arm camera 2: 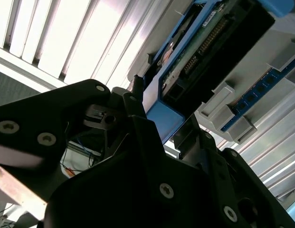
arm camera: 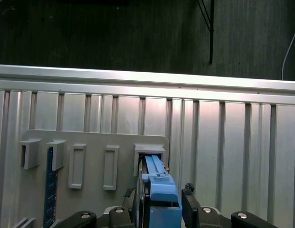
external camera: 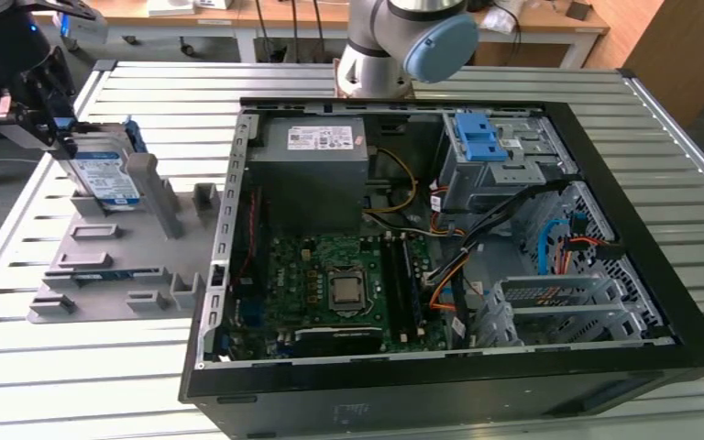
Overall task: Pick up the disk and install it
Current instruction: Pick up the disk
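The disk (external camera: 103, 174) stands on edge in a slot of the grey holder plate (external camera: 107, 266), at the exterior view's left. Its silver face with the blue-and-white label shows, and a blue frame runs round its edges. My gripper (external camera: 69, 139) comes down on its top end from the far left. In the first wrist view the disk (arm camera: 159, 187) is seen edge-on, with a dark finger close to each side. In the second wrist view my gripper (arm camera 2: 159, 118) straddles the blue frame of the disk (arm camera 2: 204, 52), and both fingers (arm camera 2: 137, 107) are still open around it.
An open black computer case (external camera: 645, 238) lies on the slatted metal table (external camera: 71, 385), right of the holder plate. Inside are a motherboard, a grey power supply box (external camera: 315, 151) and a drive bay with a blue latch piece (external camera: 479, 137). A blue memory stick (arm camera: 51, 185) stands in another holder slot.
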`<action>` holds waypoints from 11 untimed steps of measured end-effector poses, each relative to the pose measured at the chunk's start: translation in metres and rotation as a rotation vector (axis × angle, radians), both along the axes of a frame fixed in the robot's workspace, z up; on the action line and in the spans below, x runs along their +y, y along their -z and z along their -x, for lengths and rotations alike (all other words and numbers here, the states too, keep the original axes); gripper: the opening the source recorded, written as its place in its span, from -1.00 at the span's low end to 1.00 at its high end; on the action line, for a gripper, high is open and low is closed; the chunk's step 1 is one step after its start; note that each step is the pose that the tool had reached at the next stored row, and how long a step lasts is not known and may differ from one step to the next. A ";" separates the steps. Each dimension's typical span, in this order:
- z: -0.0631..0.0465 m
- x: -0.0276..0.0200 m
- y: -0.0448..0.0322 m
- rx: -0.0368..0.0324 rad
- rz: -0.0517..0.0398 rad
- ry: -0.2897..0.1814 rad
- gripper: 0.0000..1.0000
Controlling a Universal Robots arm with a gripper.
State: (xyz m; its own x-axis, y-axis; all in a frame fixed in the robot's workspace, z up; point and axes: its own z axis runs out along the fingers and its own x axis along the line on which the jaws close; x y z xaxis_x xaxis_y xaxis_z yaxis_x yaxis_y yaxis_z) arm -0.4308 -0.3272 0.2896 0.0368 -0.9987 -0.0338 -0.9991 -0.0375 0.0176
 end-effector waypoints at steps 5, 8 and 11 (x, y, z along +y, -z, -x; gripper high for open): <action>0.000 -0.0001 0.0001 -0.0001 0.0000 0.000 -0.15; 0.000 -0.0001 0.0001 0.0000 0.0000 0.000 -0.26; 0.000 -0.0002 0.0001 0.0000 0.0000 0.000 -0.26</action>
